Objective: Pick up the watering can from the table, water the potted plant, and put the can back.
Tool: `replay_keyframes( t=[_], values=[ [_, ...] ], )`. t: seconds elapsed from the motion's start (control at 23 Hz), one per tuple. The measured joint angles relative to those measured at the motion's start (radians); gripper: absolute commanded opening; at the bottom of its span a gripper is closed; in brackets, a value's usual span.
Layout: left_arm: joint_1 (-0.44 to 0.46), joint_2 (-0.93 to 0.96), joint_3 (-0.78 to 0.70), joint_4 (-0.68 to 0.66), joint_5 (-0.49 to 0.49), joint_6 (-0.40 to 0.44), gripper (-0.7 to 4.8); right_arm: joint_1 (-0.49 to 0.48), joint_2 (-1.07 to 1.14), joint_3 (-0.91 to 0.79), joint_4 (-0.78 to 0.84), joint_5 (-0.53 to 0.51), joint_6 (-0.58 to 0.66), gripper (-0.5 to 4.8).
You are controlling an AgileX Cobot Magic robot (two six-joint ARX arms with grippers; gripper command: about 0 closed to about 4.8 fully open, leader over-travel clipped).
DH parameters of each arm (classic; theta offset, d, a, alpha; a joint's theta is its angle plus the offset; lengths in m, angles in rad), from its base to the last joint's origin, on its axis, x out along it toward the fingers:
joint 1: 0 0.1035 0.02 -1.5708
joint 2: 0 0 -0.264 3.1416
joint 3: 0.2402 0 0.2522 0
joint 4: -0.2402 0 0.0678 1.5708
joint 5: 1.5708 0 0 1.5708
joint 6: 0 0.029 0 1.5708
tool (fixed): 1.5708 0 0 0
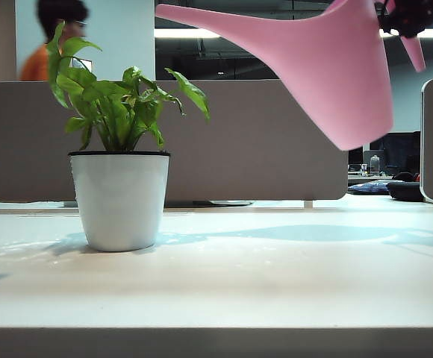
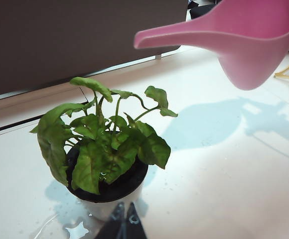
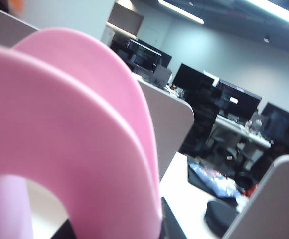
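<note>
Right claw (image 1: pixel 405 16) clamped on the handle of the pink watering can (image 1: pixel 328 71), held in the air and tipped, spout toward the potted plant (image 1: pixel 119 179) on the counter (image 1: pixel 276 276). Left claw (image 2: pixel 123 219), tips together, well above the counter.

Off-white table (image 1: pixel 276 276) is being seen with a straight front edge and a smooth surface. Potted plant (image 1: pixel 119 198) is being carried on it, left of centre, upright in its white pot. Small water droplets (image 2: pixel 77 230) are being shown on the surface just beside the pot base. Shadows are being cast across the top.
</note>
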Motion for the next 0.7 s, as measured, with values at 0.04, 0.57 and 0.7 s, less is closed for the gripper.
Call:
replay_keyframes(
  t=[0.04,0.57,0.7],
  values=[
    [0.0,0.0,0.0,-0.001,0.0,0.0,-0.05,0.006,-0.002,0.007,-0.005,-0.002,-0.01,1.16],
    [0.0,-0.001,0.0,-0.05,0.0,0.001,-0.05,0.097,-0.003,0.023,-0.036,0.0,-0.257,1.16],
    [0.0,-0.002,0.0,-0.052,0.0,0.001,-0.05,0.098,-0.003,0.023,-0.035,0.0,-0.288,1.16]
  ],
)
